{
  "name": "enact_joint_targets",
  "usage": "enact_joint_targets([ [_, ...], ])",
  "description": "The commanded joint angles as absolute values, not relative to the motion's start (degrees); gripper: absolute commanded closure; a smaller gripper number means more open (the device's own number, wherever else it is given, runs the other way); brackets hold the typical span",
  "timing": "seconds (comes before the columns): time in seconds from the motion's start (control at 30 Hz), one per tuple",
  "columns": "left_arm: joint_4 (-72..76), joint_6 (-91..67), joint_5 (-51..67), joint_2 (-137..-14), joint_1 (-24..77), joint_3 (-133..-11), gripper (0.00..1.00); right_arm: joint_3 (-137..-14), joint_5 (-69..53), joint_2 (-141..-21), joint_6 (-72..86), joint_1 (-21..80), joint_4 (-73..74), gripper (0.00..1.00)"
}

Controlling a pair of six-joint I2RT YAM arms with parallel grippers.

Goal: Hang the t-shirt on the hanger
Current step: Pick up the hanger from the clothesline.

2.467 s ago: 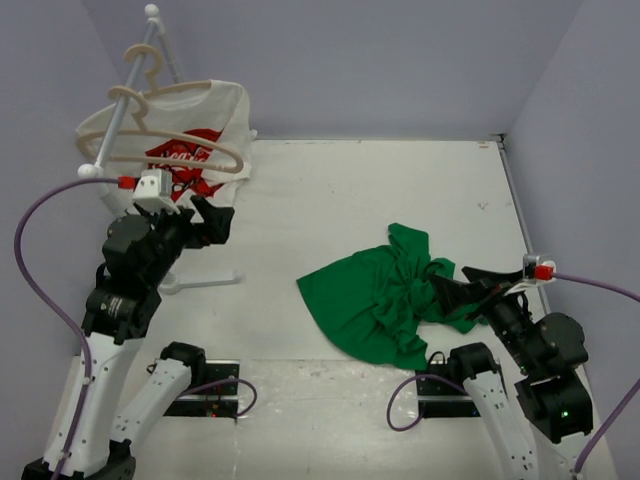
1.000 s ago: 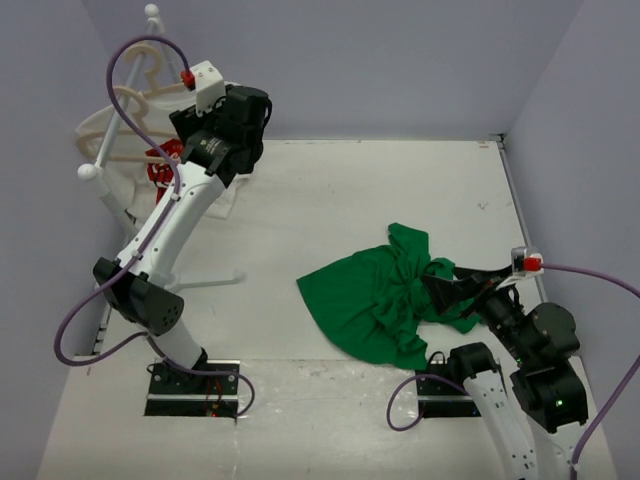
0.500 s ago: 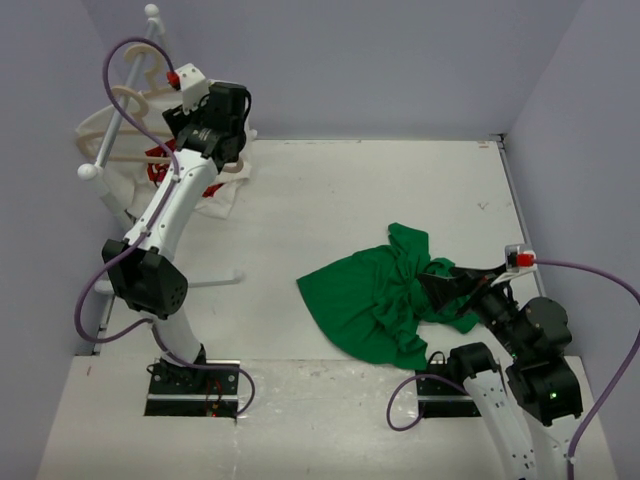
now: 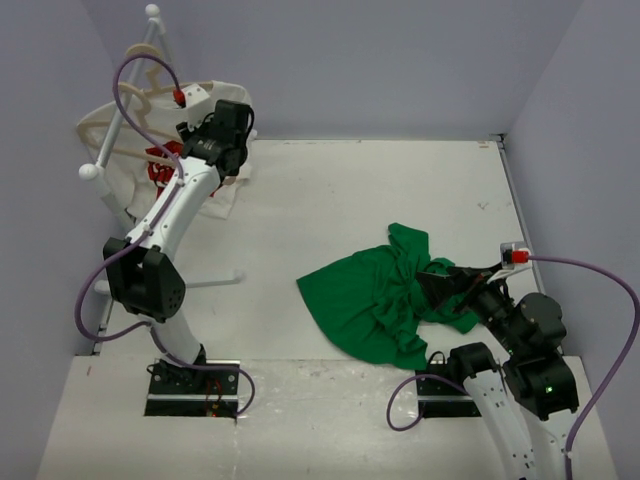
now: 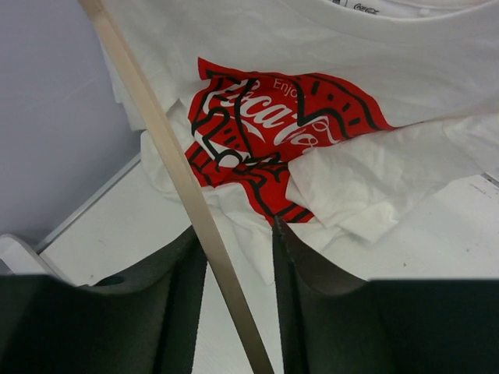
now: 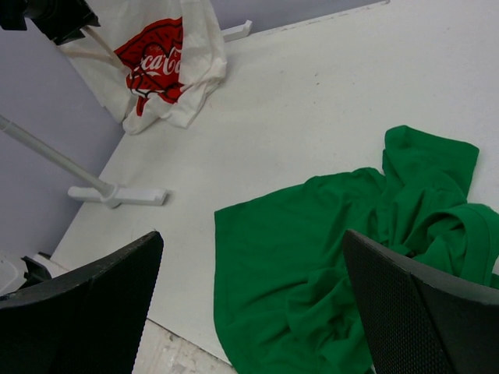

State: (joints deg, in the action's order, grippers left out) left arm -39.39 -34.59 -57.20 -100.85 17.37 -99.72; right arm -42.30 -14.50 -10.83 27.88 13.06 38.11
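The green t-shirt (image 4: 380, 300) lies crumpled on the table at the right (image 6: 327, 257). The empty beige hanger (image 4: 128, 100) hangs on the rack at the far left, in front of the white red-logo shirt. Its thin bar (image 5: 162, 156) runs slantwise between the fingers of my left gripper (image 5: 234, 226) (image 4: 192, 138). The jaws stand narrow around the bar, with the left finger against it and a gap still showing at the right finger. My right gripper (image 4: 430, 282) hovers wide open over the t-shirt's right edge, holding nothing (image 6: 251, 234).
A white t-shirt with a red logo (image 5: 390, 70) (image 6: 183, 47) hangs on a second hanger behind the bar. The white rack's pole (image 4: 112, 128) slants up at the far left. Its foot (image 4: 205, 282) (image 6: 117, 193) rests on the table. Purple walls close in the back and sides.
My left arm has swung farther back along the rack, and its jaws have narrowed around the hanger's bar. The right gripper has crept slightly left over the t-shirt.
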Motion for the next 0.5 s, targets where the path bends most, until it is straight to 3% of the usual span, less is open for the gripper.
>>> enact_joint_targets([
  [0.0, -36.8, -36.7, -57.2, -96.9, 17.2, -98.2, 0.66, -42.1, -15.8, -11.7, 27.9, 12.8, 35.6, 0.01],
  [0.37, -36.5, -36.8, -55.9, -91.8, 17.3, -97.9, 0.81, -41.4, -15.5, -11.3, 28.0, 12.8, 35.4, 0.01],
  [0.47, -35.0, -36.8, -56.2, -89.7, 17.3, -97.2, 0.92, -41.3, -15.4, -11.2, 28.1, 12.9, 35.3, 0.01],
])
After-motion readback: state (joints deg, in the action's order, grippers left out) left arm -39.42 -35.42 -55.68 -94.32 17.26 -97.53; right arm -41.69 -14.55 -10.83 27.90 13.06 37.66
